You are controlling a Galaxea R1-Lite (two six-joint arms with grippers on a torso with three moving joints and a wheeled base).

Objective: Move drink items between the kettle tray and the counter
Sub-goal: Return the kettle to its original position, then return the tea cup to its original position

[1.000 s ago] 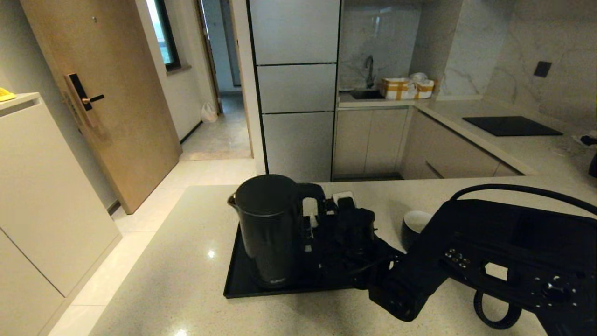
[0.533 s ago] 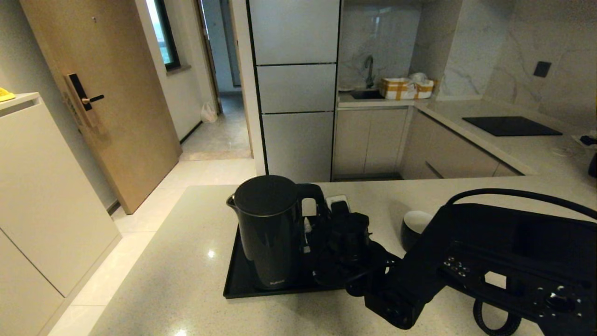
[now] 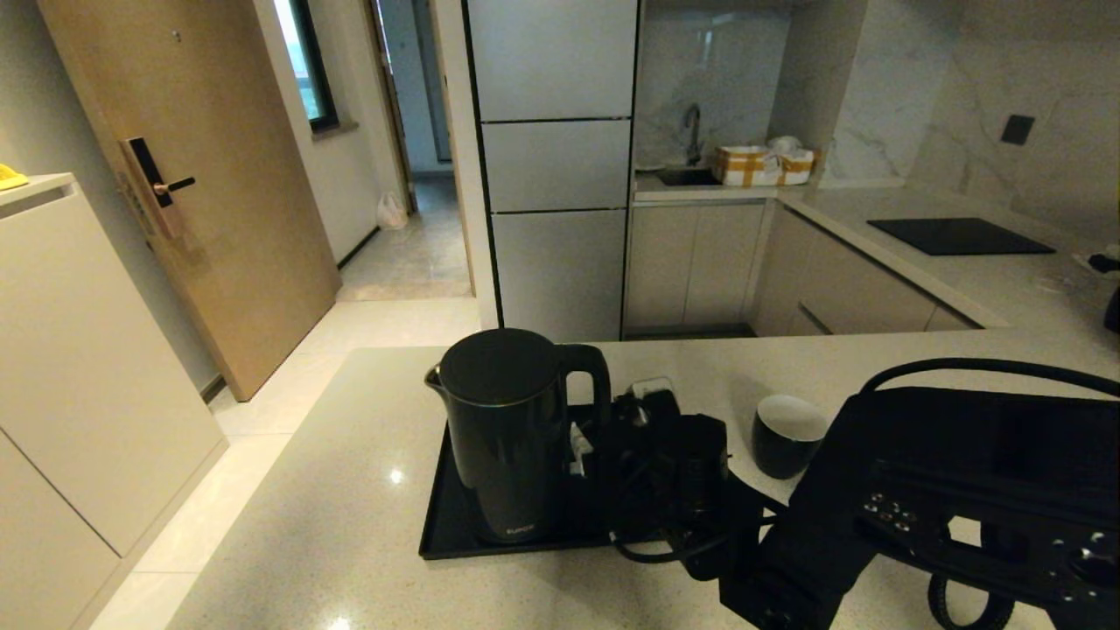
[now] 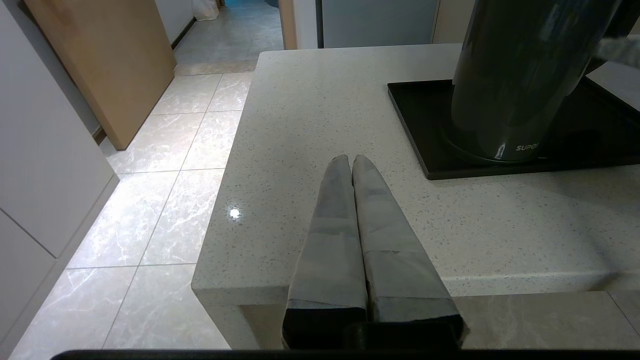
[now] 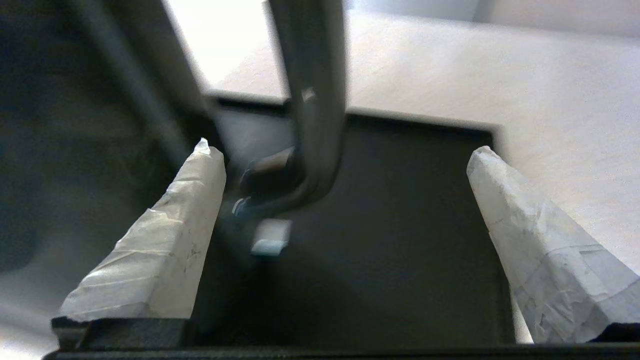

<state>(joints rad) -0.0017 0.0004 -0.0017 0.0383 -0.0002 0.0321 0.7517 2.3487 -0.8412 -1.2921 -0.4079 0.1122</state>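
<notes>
The tall black kettle stands upright on the black tray, its loop handle turned to the right. My right gripper is open just right of that handle. In the right wrist view the handle rises in front of the wide-apart fingers, above the tray floor, and touches neither. The small black cup, white inside, sits on the beige counter right of the tray. My left gripper is shut and empty at the counter's front left corner.
In the left wrist view the kettle and the tray lie to the right of my left gripper, with bare counter ahead and tiled floor past the edge. A black cooktop panel lies far right.
My right gripper has drawn back to the right, away from the kettle handle, uncovering more of the cup. The kettle stays on the tray.
</notes>
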